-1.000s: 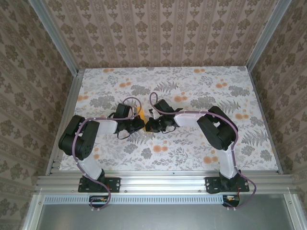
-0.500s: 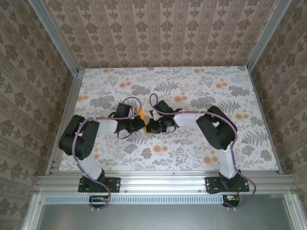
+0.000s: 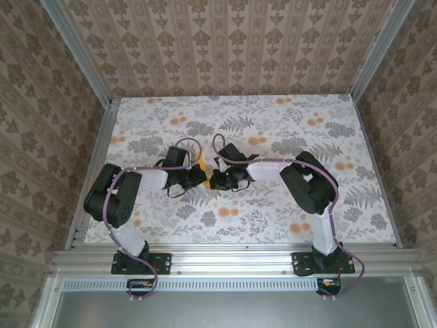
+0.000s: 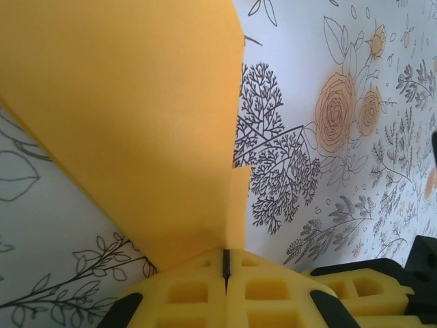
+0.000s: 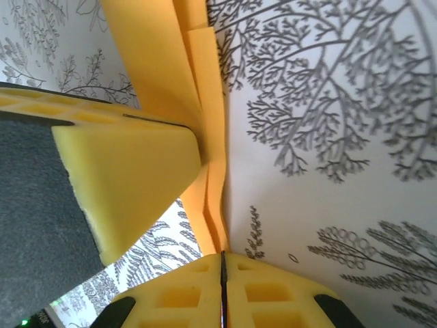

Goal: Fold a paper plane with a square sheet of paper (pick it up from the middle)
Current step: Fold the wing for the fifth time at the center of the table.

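The square sheet of paper (image 4: 136, 123) is orange-yellow and folded into several layers (image 5: 205, 102). It is held just above the flowered tablecloth at mid-table (image 3: 203, 162). My left gripper (image 4: 227, 263) is shut on one edge of it, the fold running up and left from the pads. My right gripper (image 5: 222, 268) is shut on the stacked layers close by. The left gripper's yellow finger (image 5: 130, 184) sits right beside that grip. From above, the left gripper (image 3: 201, 174) and right gripper (image 3: 213, 179) nearly touch and hide most of the paper. No paper plane outline can be made out.
The flowered tablecloth (image 3: 273, 205) covers the table. Patterned walls stand at the back and sides, behind aluminium posts (image 3: 102, 116). Both arms bend inward from their bases at the near rail (image 3: 225, 256).
The right gripper has edged slightly to the right beside the left one. Both grips on the paper stay as they were.
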